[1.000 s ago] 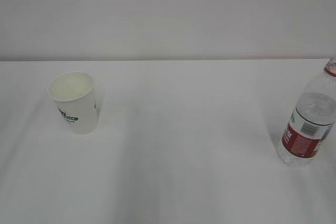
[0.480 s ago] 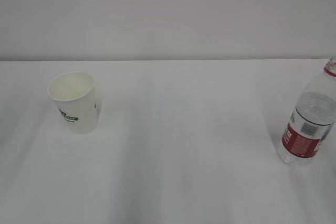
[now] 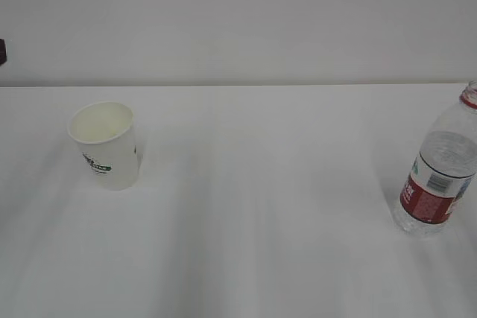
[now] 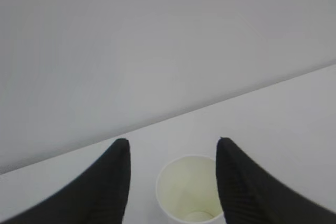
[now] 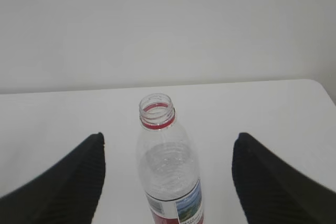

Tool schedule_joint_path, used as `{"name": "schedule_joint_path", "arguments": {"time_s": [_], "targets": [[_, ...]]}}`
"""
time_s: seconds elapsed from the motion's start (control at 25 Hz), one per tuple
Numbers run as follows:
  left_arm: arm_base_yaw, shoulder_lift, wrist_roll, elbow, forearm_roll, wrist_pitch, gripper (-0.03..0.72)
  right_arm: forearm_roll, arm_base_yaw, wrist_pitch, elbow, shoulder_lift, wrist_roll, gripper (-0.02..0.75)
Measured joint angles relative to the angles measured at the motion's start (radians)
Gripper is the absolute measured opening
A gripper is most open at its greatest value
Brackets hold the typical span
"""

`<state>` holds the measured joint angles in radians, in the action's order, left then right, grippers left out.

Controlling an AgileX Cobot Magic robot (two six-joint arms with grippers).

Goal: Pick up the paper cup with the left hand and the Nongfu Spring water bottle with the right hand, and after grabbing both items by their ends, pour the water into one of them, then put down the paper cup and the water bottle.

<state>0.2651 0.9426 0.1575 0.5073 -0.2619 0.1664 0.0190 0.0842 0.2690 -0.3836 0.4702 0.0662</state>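
Exterior: cup (image 3: 104, 144) stands upright near the table's (image 3: 253, 206) left edge, bottle (image 3: 438, 176) at its right edge, well apart, one per arm. Left wrist: left gripper (image 4: 172, 145) spread, empty, still above and short of the cup (image 4: 190, 187). Right wrist: right gripper (image 5: 168, 137) wide apart, empty, framing the uncapped bottle (image 5: 167, 166).

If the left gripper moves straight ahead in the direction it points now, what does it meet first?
Most likely the wall behind the table: the paper cup stands upright farther ahead, but well below the open fingers of the left gripper. Depth is unclear, but nothing else shows in between.

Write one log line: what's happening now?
stage: approach | left pincer: open, by paper cup | right pincer: open, by water bottle | held: nothing
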Motion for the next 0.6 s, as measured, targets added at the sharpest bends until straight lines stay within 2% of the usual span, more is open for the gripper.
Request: {"name": "schedule_joint_path", "arguments": {"time_s": [0.44,0.6], "targets": [[0.000,0.159,0.000,0.000,0.035,0.058,0.390,0.014,0.000,-0.002,0.000,0.219,-0.012,0.568],[0.000,0.183,0.000,-0.050,0.045,0.151,0.390,0.017,0.000,-0.037,0.000,0.245,-0.012,0.568]]}}
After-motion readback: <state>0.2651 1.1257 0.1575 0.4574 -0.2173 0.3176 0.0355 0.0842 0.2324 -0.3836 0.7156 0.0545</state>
